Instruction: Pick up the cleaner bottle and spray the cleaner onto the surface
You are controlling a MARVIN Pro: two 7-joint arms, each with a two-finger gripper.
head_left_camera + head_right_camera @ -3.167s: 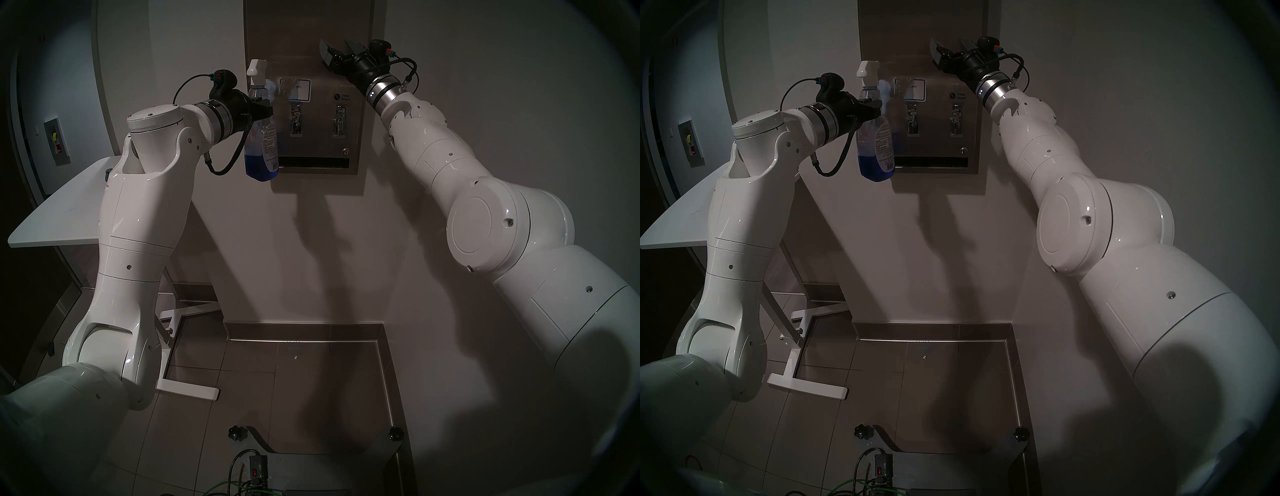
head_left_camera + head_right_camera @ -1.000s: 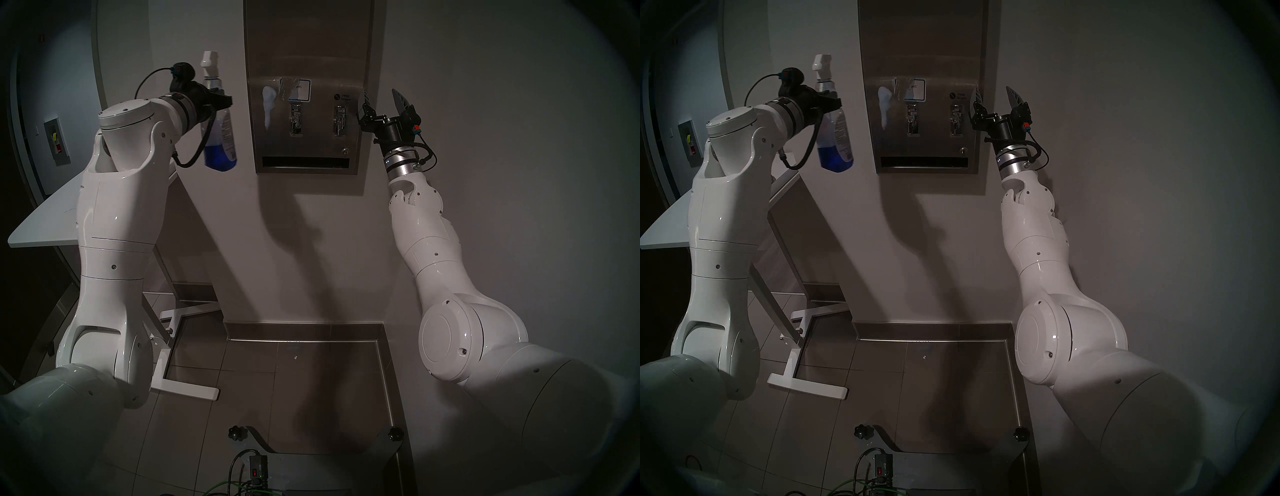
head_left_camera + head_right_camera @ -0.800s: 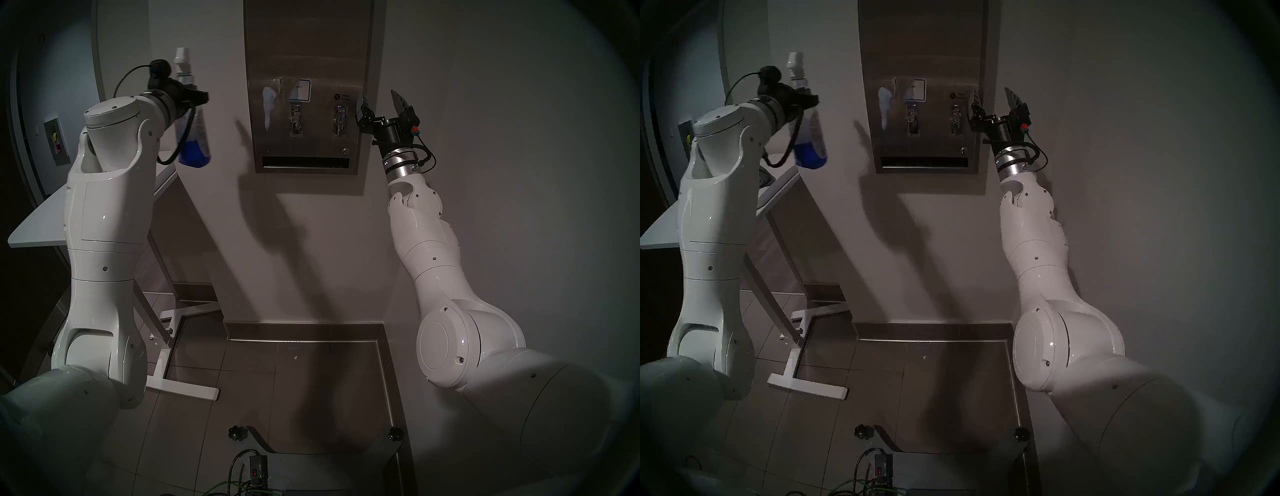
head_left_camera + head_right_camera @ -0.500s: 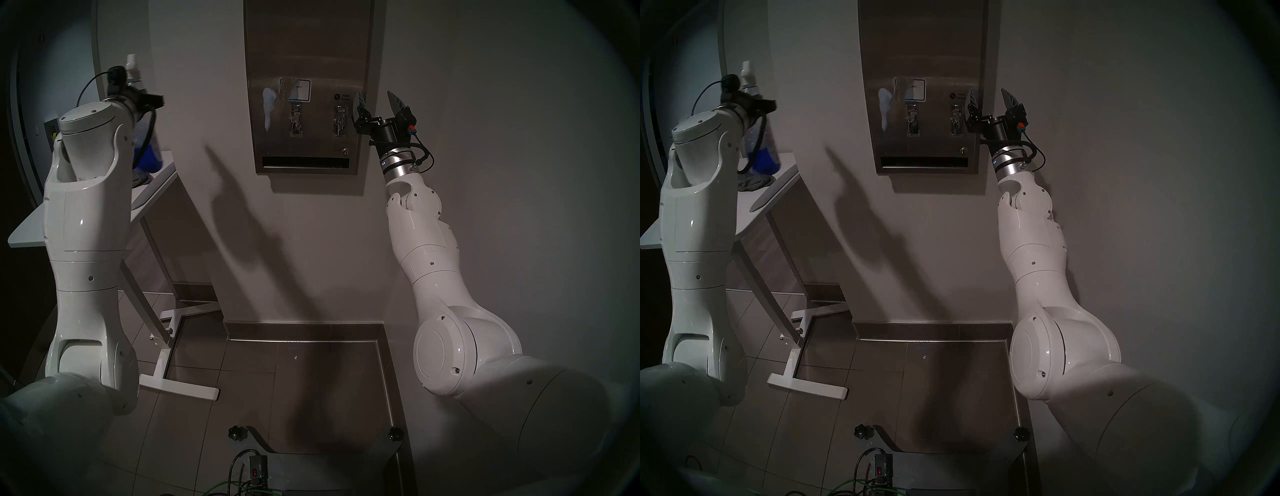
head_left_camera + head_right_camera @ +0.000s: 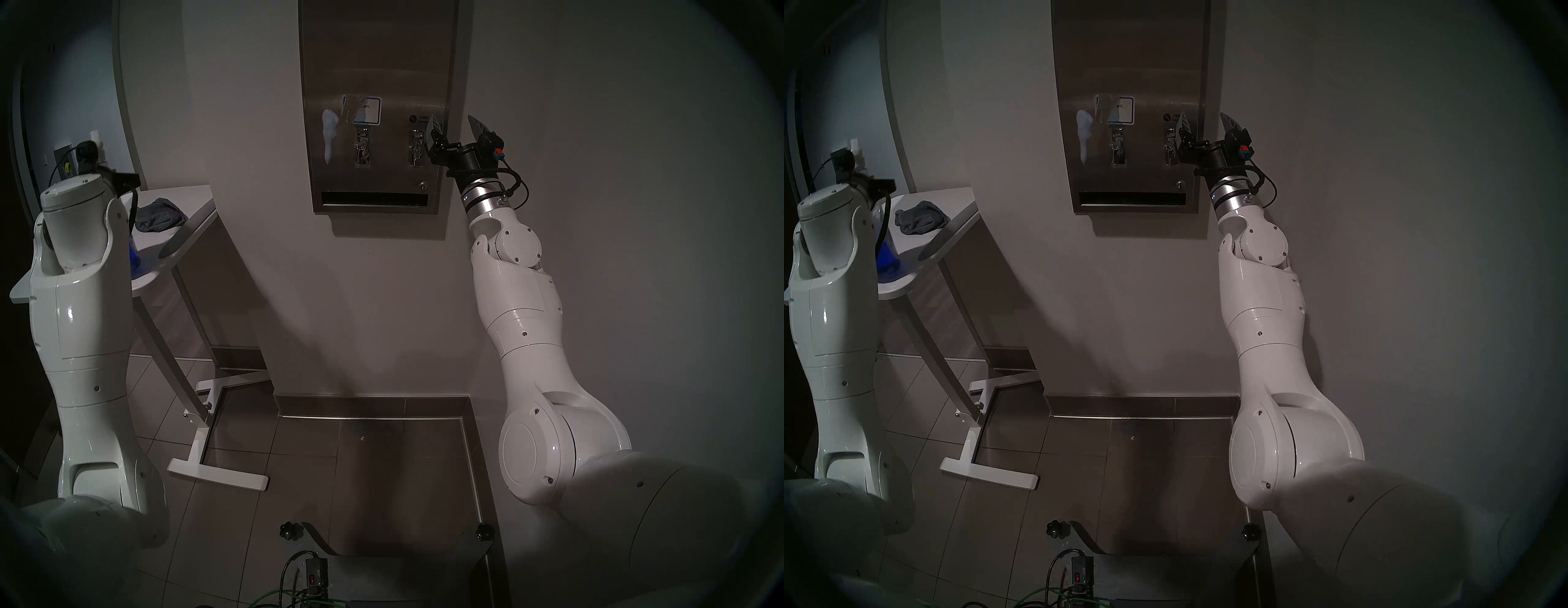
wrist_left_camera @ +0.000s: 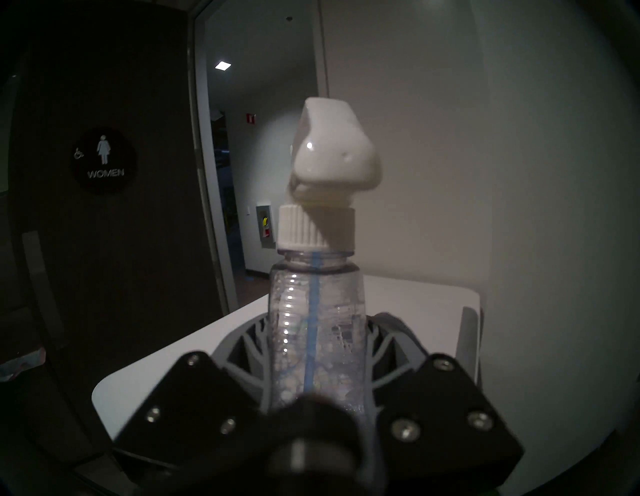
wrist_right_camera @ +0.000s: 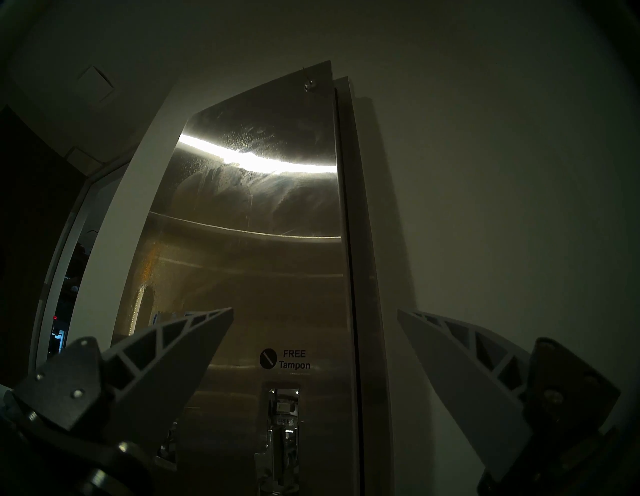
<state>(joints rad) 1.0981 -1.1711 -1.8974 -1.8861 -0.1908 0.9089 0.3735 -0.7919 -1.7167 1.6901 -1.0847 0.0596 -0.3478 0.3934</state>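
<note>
The cleaner bottle (image 6: 317, 304), clear with a white trigger nozzle (image 6: 332, 152), stands upright with my left gripper (image 6: 317, 332) shut on its neck. From the head, my left arm hides most of the bottle; only its nozzle top shows, and its blue liquid (image 5: 133, 254), low over the white table (image 5: 186, 199). Whether its base touches the table I cannot tell. The surface, a steel wall dispenser (image 5: 377, 63), carries a white foamy streak of cleaner (image 5: 329, 131) left of its lever slots. My right gripper (image 5: 458, 123) stands open and empty at the dispenser's right edge (image 7: 343, 277).
A crumpled grey cloth (image 5: 159, 216) lies on the table behind the bottle. The table's white legs (image 5: 212, 467) reach across the tiled floor. A dark door with a WOMEN sign (image 6: 104, 162) stands beyond the table. My base frame (image 5: 382, 564) is at the bottom.
My left arm has swung left and down with the bottle, from beside the dispenser to the table. My right gripper has moved down and slightly right and stays open.
</note>
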